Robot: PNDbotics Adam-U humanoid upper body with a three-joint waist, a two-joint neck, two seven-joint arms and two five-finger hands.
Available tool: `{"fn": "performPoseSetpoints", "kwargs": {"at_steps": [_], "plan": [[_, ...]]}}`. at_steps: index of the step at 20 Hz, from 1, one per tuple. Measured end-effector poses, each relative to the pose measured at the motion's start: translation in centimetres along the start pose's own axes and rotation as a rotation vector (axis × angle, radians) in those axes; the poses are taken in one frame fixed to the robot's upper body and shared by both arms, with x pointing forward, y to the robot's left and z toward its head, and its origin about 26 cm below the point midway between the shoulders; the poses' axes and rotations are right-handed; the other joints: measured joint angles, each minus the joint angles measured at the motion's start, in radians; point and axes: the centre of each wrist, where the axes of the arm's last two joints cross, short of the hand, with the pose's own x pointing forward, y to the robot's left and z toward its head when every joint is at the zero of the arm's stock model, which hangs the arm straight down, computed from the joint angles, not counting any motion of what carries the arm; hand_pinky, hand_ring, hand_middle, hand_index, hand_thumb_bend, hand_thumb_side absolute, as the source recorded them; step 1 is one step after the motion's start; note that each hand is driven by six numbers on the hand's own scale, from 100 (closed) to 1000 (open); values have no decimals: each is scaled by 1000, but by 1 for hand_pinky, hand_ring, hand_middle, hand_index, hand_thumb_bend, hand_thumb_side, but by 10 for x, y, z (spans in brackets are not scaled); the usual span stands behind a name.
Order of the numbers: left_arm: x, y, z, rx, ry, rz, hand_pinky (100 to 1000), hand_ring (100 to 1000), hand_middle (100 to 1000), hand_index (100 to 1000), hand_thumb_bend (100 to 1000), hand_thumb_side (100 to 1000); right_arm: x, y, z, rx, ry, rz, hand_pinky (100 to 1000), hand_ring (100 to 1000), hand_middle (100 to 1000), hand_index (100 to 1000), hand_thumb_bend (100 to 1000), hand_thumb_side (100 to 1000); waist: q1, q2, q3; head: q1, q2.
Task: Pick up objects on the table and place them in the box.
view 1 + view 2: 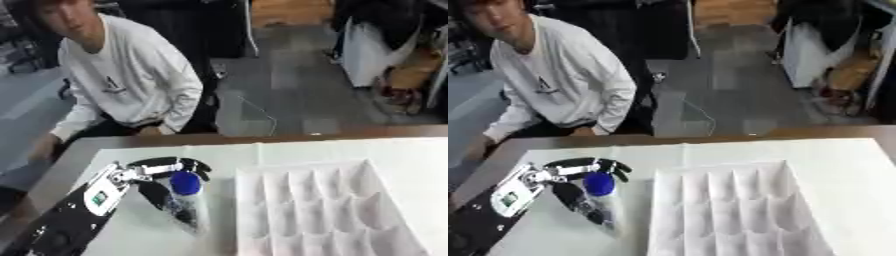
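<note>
Open around a blue-capped bottle (185, 200), the left hand (166, 172) is just left of the white box (324, 210).

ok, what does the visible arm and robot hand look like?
Only the left arm shows. Its forearm is black, with a white and silver wrist housing that carries a small green marking. The left robot hand has black fingers with silver at the joints. No cables or sleeves can be made out.

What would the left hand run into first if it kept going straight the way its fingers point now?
Probably the white divided box. The left hand, open around a blue-capped bottle, points toward the view's right, where the box's near wall stands; height is hard to judge.
</note>
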Motion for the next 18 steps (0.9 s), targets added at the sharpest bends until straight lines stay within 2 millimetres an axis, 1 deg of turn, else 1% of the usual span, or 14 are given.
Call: {"fn": "performPoseSetpoints", "kwargs": {"at_steps": [3,4,5,7,9,10,11,12,13,14,15,16,17,18], "plan": [[0,0,0,4,-4,-2,617,478,785,760,890,551,0,0,0,0,0,0,474,552,487,581,607,842,0,0,0,0,0],[0,0,0,5,-5,-3,621,480,787,761,892,552,0,0,0,0,0,0,474,552,487,581,607,842,0,0,0,0,0],[0,0,0,6,-6,-3,560,438,761,746,864,537,0,0,0,0,0,0,474,552,487,581,607,842,0,0,0,0,0],[1,-2,-2,7,-12,-1,507,406,737,728,834,525,0,0,0,0,0,0,474,552,487,581,607,842,0,0,0,0,0],[1,-3,-3,9,-18,1,474,384,721,713,813,515,0,0,-1,-1,-2,0,474,552,487,581,607,842,0,0,0,0,0],[1,-3,-4,12,-22,3,474,384,721,713,813,515,0,-1,-1,-2,-4,1,474,552,487,581,607,842,0,0,0,0,-1],[1,-3,-4,14,-25,4,421,348,685,680,775,508,1,-1,-2,-4,-6,1,474,552,487,580,606,842,0,0,0,0,-3],[1,-3,-4,19,-30,6,436,360,699,693,782,507,1,-1,-2,-4,-6,1,474,552,487,580,607,841,0,0,0,0,-5],[1,-4,-4,23,-34,8,390,322,653,654,737,510,1,-1,-2,-4,-6,1,473,552,486,580,607,841,0,0,0,0,-7],[1,-4,-5,28,-40,13,394,325,656,656,741,510,1,-1,-2,-4,-6,1,474,552,487,580,607,842,0,0,0,0,-8],[1,-6,-5,30,-44,18,362,295,633,630,691,529,1,-1,-2,-4,-6,1,473,552,487,580,607,841,0,0,-1,0,-8],[0,-8,-6,33,-48,25,367,301,639,637,695,526,1,-1,-2,-4,-6,1,473,552,487,580,607,841,0,0,-2,0,-8],[0,-9,-6,35,-49,28,324,264,600,595,644,553,1,-1,-2,-4,-6,1,473,552,487,580,606,842,0,0,-3,0,-8],[0,-9,-7,38,-53,32,324,262,596,591,638,557,1,-1,-2,-4,-6,1,473,552,487,580,606,842,0,0,-3,0,-8]]}}
